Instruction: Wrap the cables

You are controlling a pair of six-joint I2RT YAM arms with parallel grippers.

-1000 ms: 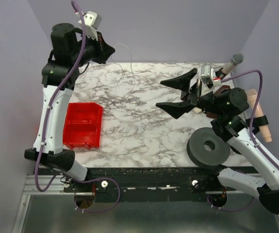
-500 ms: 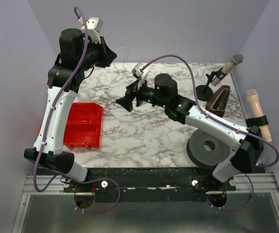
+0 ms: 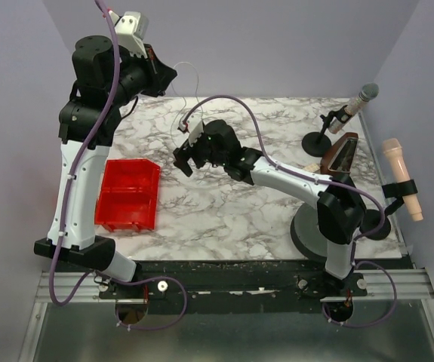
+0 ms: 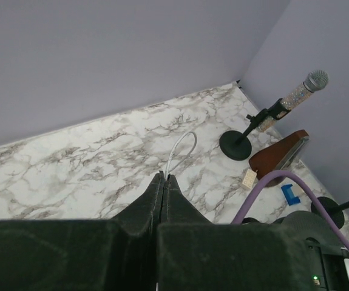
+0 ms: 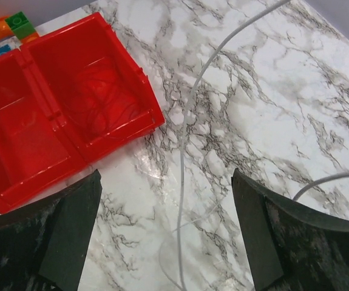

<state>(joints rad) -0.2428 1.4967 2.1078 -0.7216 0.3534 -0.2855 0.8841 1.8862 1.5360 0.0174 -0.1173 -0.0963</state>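
Note:
A thin white cable hangs from my left gripper, which is raised high over the table's back left and shut on it. In the left wrist view the closed jaws pinch the cable, which loops down over the marble. My right gripper reaches across to the left centre of the table, open and empty. In the right wrist view the cable runs down between its wide-open fingers, touching neither.
A red two-compartment bin sits at the left, also seen in the right wrist view. A microphone on a stand, a brown metronome, a grey disc and a beige handle stand at the right.
My right arm has swung from the right side across to the left centre, under the hanging cable, its jaws still open. My left arm has shifted a little, still holding the cable up.

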